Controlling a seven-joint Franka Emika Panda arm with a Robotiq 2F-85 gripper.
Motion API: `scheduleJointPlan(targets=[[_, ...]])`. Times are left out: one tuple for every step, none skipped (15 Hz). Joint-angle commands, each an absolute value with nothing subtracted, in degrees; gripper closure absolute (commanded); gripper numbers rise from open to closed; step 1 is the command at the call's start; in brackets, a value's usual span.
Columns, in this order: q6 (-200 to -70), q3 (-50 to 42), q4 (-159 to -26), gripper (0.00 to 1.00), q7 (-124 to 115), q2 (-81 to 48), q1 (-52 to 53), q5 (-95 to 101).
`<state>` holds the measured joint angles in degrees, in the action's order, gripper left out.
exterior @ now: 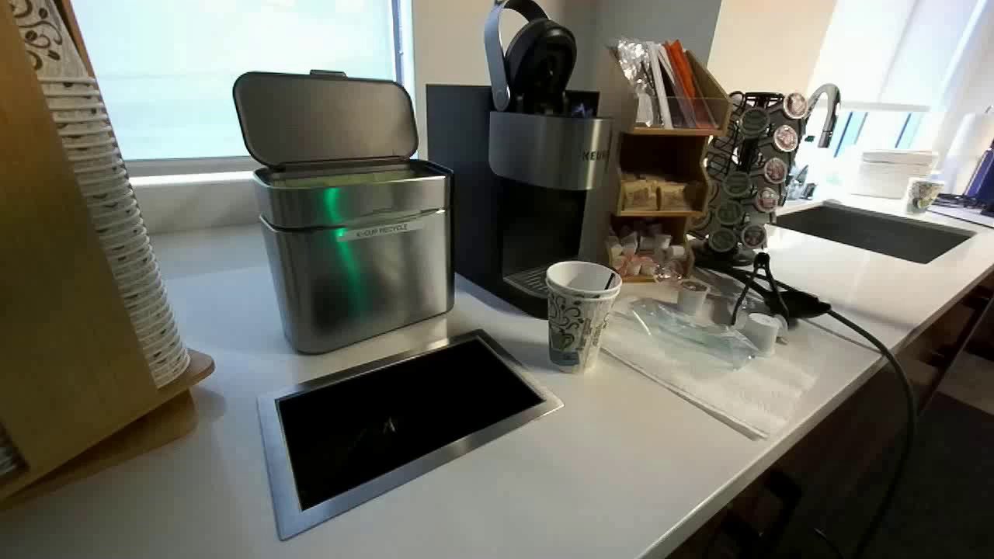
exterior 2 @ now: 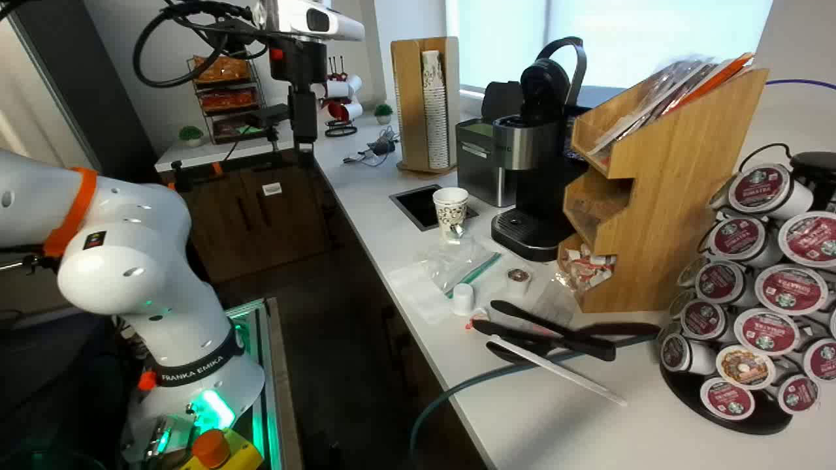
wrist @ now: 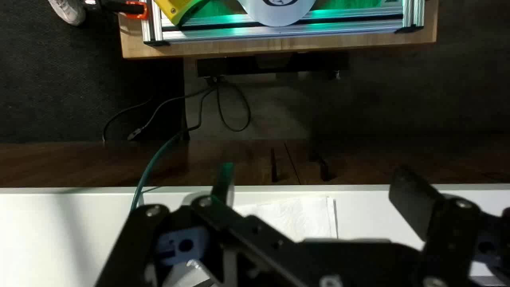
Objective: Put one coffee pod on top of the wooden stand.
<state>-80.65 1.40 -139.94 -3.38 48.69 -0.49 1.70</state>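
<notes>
The wooden stand (exterior: 691, 151) (exterior 2: 686, 209) is a brown shelf organiser beside the coffee machine, with packets in its compartments and tall packets standing in its top slot. Two loose coffee pods lie near it on the counter: a plain white-sided pod (exterior: 762, 334) (exterior 2: 463, 299) and a pod with a brown printed lid facing up (exterior: 692, 295) (exterior 2: 518, 281). My gripper (exterior 2: 304, 134) hangs high, pointing down, well away from both pods and the stand. In the wrist view the gripper (wrist: 314, 177) has its fingers wide apart with nothing between them. It is out of view in an exterior view.
A pod carousel (exterior: 749, 171) (exterior 2: 757, 418), coffee machine (exterior: 547, 151) (exterior 2: 522, 147), steel bin (exterior: 357, 272) and paper cups (exterior: 578, 322) (exterior 2: 451, 212) stand on the counter. A plastic bag (exterior: 691, 334), napkin (exterior: 745, 400) (wrist: 295, 215) and black cutlery (exterior 2: 555, 336) lie near the pods.
</notes>
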Motion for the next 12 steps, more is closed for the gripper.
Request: scheduleJointPlan(targets=[[-80.6,1.4,-139.8,0.0,-3.4,48.6,-0.5,1.7],[-80.6,1.4,-139.8,0.0,-3.4,48.6,-0.5,1.7],[-80.6,1.4,-139.8,0.0,-3.4,48.6,-0.5,1.7],[-80.6,1.4,-139.8,0.0,-3.4,48.6,-0.5,1.7],[-80.6,1.4,-139.8,0.0,-3.4,48.6,-0.5,1.7],[-80.6,1.4,-139.8,0.0,-3.4,48.6,-0.5,1.7],[-80.7,1.8,-139.6,0.0,-6.1,47.5,-1.7,1.3],[-81.1,1.3,-139.3,0.0,-7.0,46.6,-1.9,0.1],[-81.3,0.6,-139.1,0.0,-7.7,45.7,-2.0,-1.1],[-82.6,0.9,-139.3,0.0,-10.0,44.4,-3.1,-1.6],[-83.9,0.9,-139.4,0.0,-11.9,43.3,-3.8,-2.1],[-86.0,1.2,-139.4,0.0,-14.2,41.3,-4.7,-2.5]])
